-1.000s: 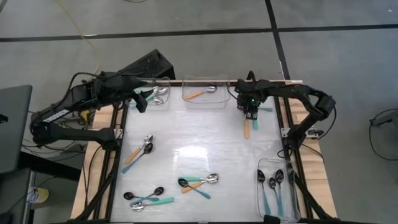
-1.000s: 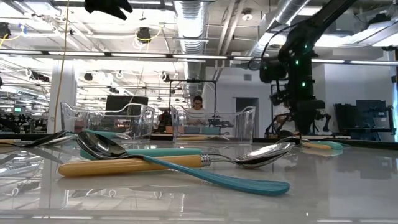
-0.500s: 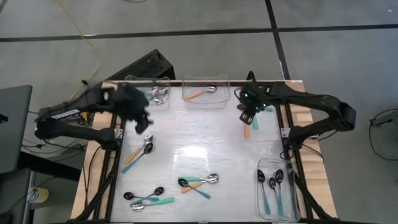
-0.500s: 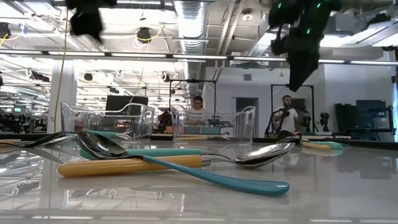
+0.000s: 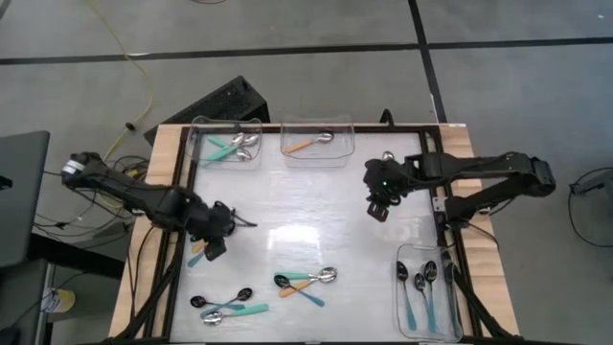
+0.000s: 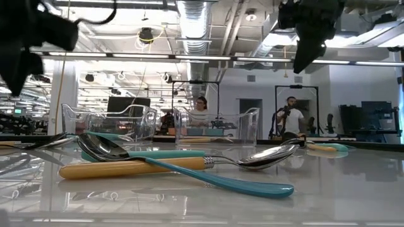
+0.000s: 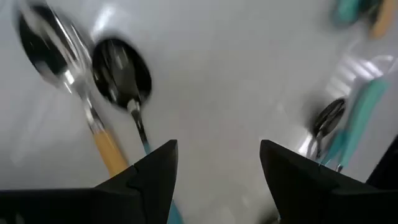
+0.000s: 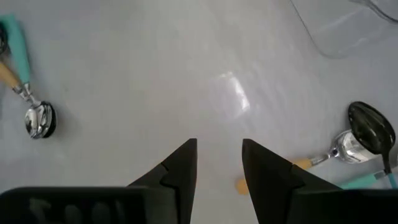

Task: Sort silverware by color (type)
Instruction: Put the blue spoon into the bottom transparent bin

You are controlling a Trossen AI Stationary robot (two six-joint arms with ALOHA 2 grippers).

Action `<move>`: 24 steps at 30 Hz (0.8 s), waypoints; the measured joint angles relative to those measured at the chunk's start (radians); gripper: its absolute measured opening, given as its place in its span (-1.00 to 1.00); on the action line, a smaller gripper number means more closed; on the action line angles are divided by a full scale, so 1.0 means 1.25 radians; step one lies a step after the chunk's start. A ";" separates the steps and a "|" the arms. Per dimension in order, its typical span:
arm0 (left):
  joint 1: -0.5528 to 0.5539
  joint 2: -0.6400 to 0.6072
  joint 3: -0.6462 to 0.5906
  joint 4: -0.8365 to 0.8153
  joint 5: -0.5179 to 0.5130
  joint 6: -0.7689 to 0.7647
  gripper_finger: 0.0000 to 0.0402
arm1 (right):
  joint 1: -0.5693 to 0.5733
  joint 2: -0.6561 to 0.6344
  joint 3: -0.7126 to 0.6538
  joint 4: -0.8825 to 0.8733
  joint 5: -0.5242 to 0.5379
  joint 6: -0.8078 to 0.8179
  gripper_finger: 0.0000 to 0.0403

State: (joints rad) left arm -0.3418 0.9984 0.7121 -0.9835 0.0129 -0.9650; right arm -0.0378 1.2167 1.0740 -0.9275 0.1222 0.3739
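- The left tool [image 5: 213, 233] has swung from the far bins down over two spoons [image 7: 118, 81] at the bench's [image 5: 306, 216] left side, fingers spread, holding nothing.
- The right tool [image 5: 377, 206] has risen from the far-right spoons, also parted and empty.

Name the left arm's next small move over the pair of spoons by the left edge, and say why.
Probably lower the left hand onto the black-bowled teal spoon. The fingers stand apart with nothing between them, and this spoon and the silver orange-handled spoon beside it lie loose on the table, just ahead of the fingers.
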 joint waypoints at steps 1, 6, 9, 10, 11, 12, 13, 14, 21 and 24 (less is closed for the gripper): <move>-0.014 0.006 -0.016 0.009 -0.007 -0.020 0.06 | 0.005 0.000 0.000 0.002 0.007 0.007 -0.25; -0.053 0.053 -0.084 0.069 -0.019 -0.097 0.06 | 0.009 0.000 0.000 0.003 0.013 0.017 -0.25; -0.057 0.091 -0.107 0.095 -0.048 -0.118 0.06 | 0.009 0.000 0.000 0.006 0.013 0.017 -0.25; -0.057 0.106 -0.110 0.098 -0.056 -0.118 0.06 | 0.009 0.000 0.000 0.009 0.013 0.017 -0.25; -0.056 0.120 -0.111 0.097 -0.060 -0.117 0.06 | 0.009 0.000 0.000 0.013 0.014 0.018 -0.25; -0.056 0.134 -0.111 0.093 -0.065 -0.116 0.06 | 0.009 0.000 0.000 0.016 0.014 0.020 -0.25; -0.057 0.148 -0.111 0.089 -0.069 -0.117 0.06 | 0.009 0.000 0.000 0.020 0.014 0.021 -0.25; -0.057 0.162 -0.112 0.088 -0.071 -0.116 0.05 | 0.008 0.000 0.000 0.021 0.014 0.021 -0.25; -0.068 0.250 -0.108 0.110 -0.049 -0.083 -0.08 | 0.009 0.000 0.000 0.019 0.011 0.045 -0.25; -0.072 0.284 -0.105 0.116 -0.044 -0.082 -0.21 | 0.018 0.000 0.000 0.018 0.011 0.076 -0.25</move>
State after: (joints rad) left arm -0.4313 1.3534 0.5810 -0.8382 -0.0422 -1.0676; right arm -0.0159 1.2171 1.0740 -0.9047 0.1358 0.4688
